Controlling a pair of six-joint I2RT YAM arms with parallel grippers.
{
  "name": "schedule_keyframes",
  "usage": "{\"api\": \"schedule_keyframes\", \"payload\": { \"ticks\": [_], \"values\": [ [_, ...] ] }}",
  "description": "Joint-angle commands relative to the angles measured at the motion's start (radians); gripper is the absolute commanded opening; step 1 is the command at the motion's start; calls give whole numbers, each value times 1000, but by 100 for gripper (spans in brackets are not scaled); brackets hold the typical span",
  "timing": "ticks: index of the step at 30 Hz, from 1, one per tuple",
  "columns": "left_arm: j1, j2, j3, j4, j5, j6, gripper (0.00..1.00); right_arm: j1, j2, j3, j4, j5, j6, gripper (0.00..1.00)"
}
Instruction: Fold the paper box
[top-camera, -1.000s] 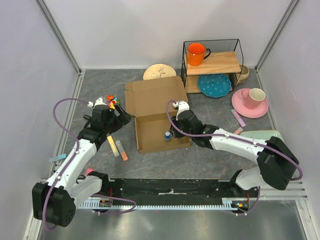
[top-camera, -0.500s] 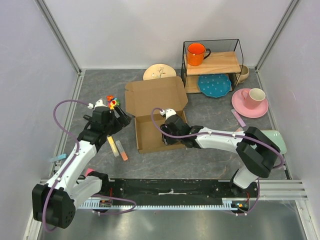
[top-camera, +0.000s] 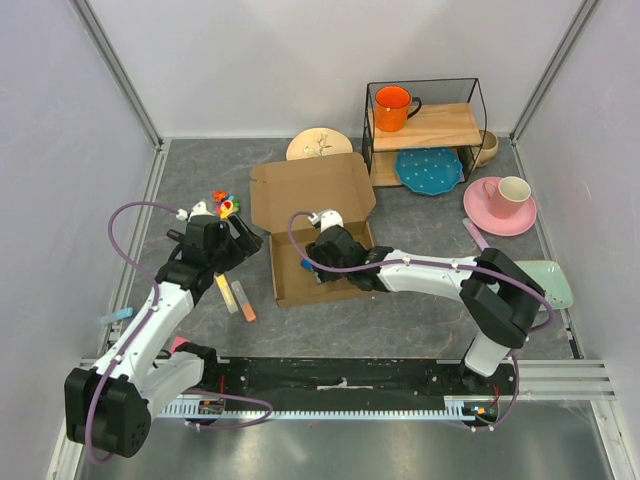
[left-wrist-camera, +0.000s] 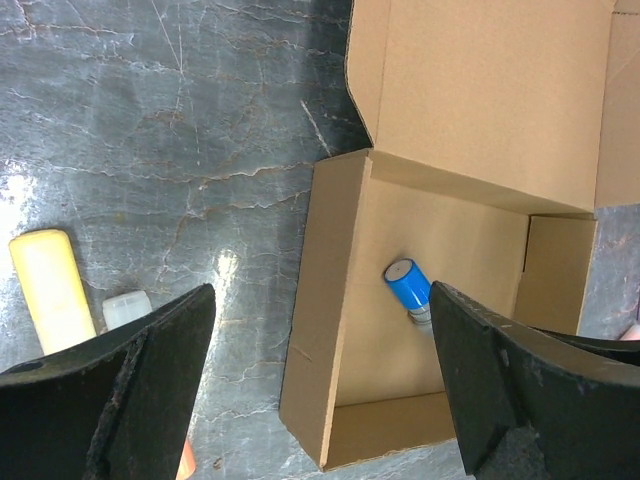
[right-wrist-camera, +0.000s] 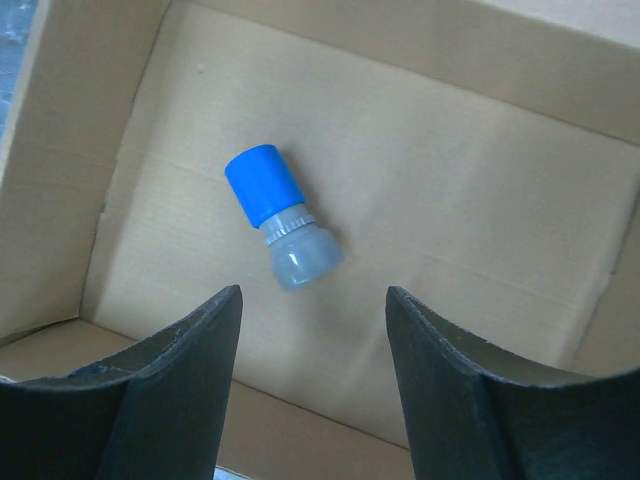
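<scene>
**Top external view:** fixed high behind the arm bases, it looks down and forward over the whole counter (top-camera: 200, 180) from far off.

**Left wrist view:** it looks down past the left tool (left-wrist-camera: 320, 400), from moderate height, onto the paper box (left-wrist-camera: 470, 100) and the counter beside it.

**Right wrist view:** it sits close above the box floor, framed by the right tool (right-wrist-camera: 312, 380).

All three views share the box tray. Both wrist views share the blue-capped bottle (right-wrist-camera: 280, 215) lying in it.
</scene>
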Motion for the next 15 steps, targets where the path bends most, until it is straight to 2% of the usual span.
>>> {"api": "schedule_keyframes", "payload": {
  "ticks": [1, 5, 9, 15],
  "values": [
    [2, -28, 5, 8, -1, 15, 94, 2, -83, 38, -19, 104, -25, 68],
    [2, 9, 48, 11, -45, 31, 97, -15, -162, 17, -35, 179, -52, 71],
    [5, 104, 156, 13, -118, 88, 99, -131, -228, -37, -32, 170, -56, 72],
    [9, 365, 390, -39, -167, 99, 97, -179, -311, -107, 14, 147, -45, 71]
  ]
}}
